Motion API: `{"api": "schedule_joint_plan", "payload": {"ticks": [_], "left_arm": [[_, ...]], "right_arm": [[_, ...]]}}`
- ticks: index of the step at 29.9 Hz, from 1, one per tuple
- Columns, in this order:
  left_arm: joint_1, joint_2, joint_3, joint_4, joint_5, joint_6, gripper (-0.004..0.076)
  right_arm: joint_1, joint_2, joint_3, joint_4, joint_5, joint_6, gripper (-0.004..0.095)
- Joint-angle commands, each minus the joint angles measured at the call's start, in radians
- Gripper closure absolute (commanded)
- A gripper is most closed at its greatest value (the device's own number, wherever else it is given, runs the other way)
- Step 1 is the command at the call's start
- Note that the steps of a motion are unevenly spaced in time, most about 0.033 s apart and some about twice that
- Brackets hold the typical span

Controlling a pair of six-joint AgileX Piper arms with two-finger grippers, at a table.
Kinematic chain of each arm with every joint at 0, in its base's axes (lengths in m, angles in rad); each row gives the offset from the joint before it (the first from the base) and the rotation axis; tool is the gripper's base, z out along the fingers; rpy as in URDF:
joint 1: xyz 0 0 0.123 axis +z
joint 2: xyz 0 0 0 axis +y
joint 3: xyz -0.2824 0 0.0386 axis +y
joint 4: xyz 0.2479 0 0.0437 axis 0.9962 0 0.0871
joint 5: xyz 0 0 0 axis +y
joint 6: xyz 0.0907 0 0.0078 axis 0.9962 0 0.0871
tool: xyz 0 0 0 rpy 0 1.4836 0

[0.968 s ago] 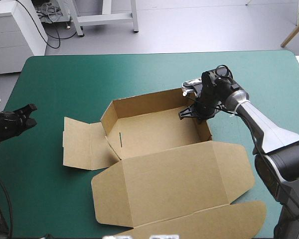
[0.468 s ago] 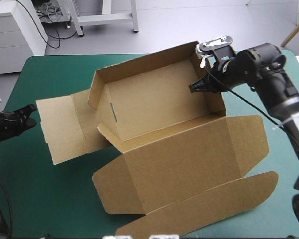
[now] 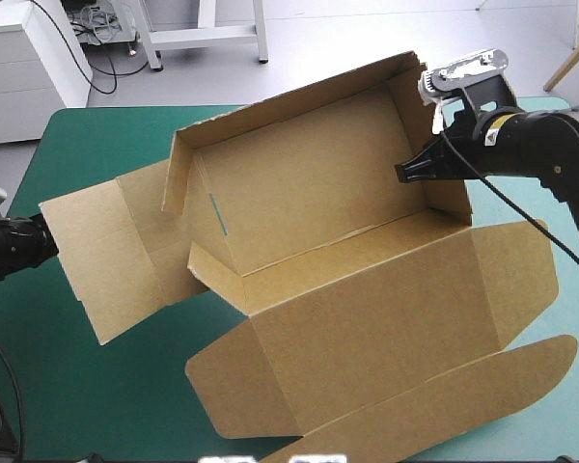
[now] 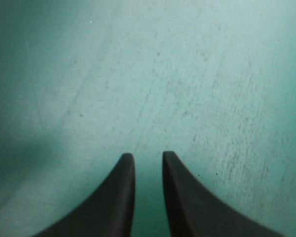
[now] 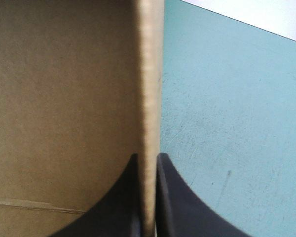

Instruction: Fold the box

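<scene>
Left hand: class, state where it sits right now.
High view: the left hand sits at the table's left edge, beside the box's left flap, over teal-green cover.

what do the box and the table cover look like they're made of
The box: brown cardboard, matte, likely corrugated; its cut edge shows a pale, thick core. The teal-green cover: probably a matte mat or cloth, going by faint scuffs.

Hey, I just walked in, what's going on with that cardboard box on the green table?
The right gripper is shut on the right end wall of the brown box, holding it raised and tilted above the teal-green table. The box's walls stand up, while the lid and the left flap are still spread out unfolded. The left gripper waits near the table's left edge, fingers slightly apart, holding nothing.
</scene>
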Motion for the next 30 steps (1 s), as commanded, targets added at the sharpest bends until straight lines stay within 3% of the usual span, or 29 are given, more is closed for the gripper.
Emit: {"api": "schedule_joint_plan", "payload": {"ticks": [1,3,6,9,16,23,30], "left_arm": [[0.001,-0.025,-0.027,-0.043,0.031,0.002,0.0367],[0.001,-0.019,-0.027,-0.033,0.039,0.001,0.0201],[0.001,0.003,-0.027,-0.039,0.071,-0.006,0.0071],[0.001,0.042,-0.027,-0.102,0.137,0.044,0.0071],[-0.002,0.062,-0.027,-0.423,0.335,0.439,0.0074],[-0.069,0.012,-0.024,-0.46,0.34,0.516,0.0084],[-0.174,-0.069,-0.024,-0.639,0.34,0.629,0.0085]], "right_arm": [[-0.003,-0.03,-0.029,0.013,-0.046,-0.006,0.0927],[-0.003,-0.03,-0.029,0.015,-0.046,-0.006,0.0927],[-0.003,-0.03,-0.029,0.015,-0.046,-0.004,0.0927],[-0.003,-0.03,-0.029,0.036,-0.046,0.007,0.0927],[-0.003,-0.025,-0.029,0.119,-0.1,0.007,0.0927],[-0.003,0.023,-0.029,0.142,-0.172,0.014,0.0927],[-0.003,0.102,-0.029,0.105,-0.213,0.072,0.0927]]}}
